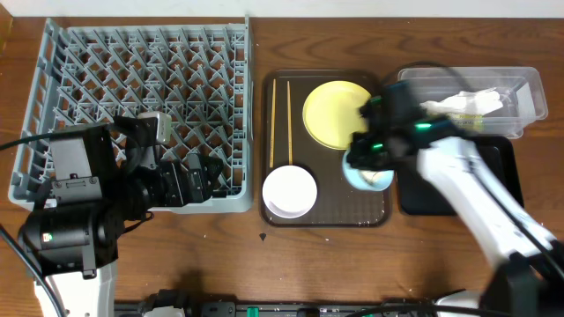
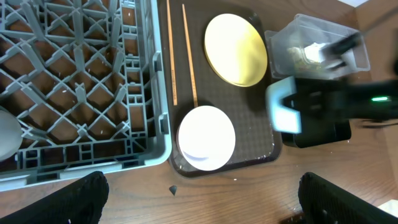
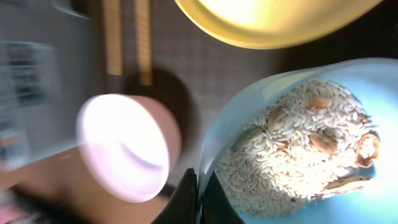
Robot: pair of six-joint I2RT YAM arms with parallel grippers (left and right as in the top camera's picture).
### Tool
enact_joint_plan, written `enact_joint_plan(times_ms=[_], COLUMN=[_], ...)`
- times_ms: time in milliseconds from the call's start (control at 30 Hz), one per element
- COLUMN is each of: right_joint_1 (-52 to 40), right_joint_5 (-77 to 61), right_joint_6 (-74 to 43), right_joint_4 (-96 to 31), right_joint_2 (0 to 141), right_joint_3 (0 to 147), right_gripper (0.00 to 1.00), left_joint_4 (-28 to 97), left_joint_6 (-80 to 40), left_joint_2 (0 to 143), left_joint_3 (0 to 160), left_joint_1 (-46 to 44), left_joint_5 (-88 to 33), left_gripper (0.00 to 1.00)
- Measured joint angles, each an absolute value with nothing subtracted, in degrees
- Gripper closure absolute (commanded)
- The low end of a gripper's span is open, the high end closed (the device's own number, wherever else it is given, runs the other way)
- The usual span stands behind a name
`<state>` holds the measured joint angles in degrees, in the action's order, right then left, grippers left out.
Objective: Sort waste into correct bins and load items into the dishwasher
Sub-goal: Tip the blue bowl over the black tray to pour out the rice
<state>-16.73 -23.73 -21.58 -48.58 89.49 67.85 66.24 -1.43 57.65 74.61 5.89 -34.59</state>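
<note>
The light blue bowl (image 3: 224, 137) is held up over the lower right of the brown serving tray (image 1: 326, 216), heaped with white rice (image 3: 292, 149) and a few brown bits. The right gripper (image 3: 196, 190) is closed on the bowl's near rim. From overhead, that gripper and its arm hide most of the bowl. In the left wrist view the bowl is a blurred blue shape and seems tilted.

Just above it on the tray lies the yellow plate (image 1: 337, 113). The pinkish-white bowl (image 1: 289, 191) sits at the tray's lower left, and the two chopsticks (image 1: 280, 119) lie side by side along the left edge.

To the right, the white arm crosses the black tray (image 1: 507, 176) and hides much of it. Above that, the clear tub (image 1: 520, 88) holds a crumpled napkin (image 1: 467, 104).

The grey dish rack (image 1: 132, 79) fills the upper left. The left gripper (image 2: 202, 186) hovers at its lower right corner, fingers spread wide with nothing between them.
</note>
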Motion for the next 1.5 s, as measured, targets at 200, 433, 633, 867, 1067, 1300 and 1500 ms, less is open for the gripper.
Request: enact_joint_plan(times_ms=[200,433,633,867,1067,1300,1500], right_joint_1=[-2.37,11.9,21.06,29.5,30.57,30.57,30.57], right_joint_5=[-35.33,-44.12,-62.33,-72.95,-75.94,-76.88,-79.0], right_joint_6=[-11.66,-4.51,0.97,4.8,7.07,7.99,8.08], right_joint_4=[-53.93,-51.46,-41.71,-39.9,-39.55,-39.57,-39.31], right_joint_2=[86.37,88.58,92.2,92.49,92.47,92.47,92.47], right_joint_3=[67.85,63.72,55.29,52.82,51.27,50.76,50.74], right_gripper=[0.99,0.99,0.99,0.99,0.99,0.99,0.99], left_joint_4=[66.24,66.22,66.24,66.24,66.24,66.24,66.24], left_joint_6=[-1.43,-1.43,-1.45,-1.45,-1.45,-1.43,-1.43], left_joint_2=[57.87,57.91,57.91,57.95,57.95,57.95,57.95], left_joint_3=[74.61,74.61,74.61,74.61,74.61,74.61,74.59], left_joint_1=[5.87,5.87,5.87,5.87,5.87,5.87,5.89], left_joint_5=[-34.59,-34.57,-34.59,-34.57,-34.57,-34.59,-34.57], left_gripper=[0.02,0.02,0.02,0.02,0.02,0.02,0.02])
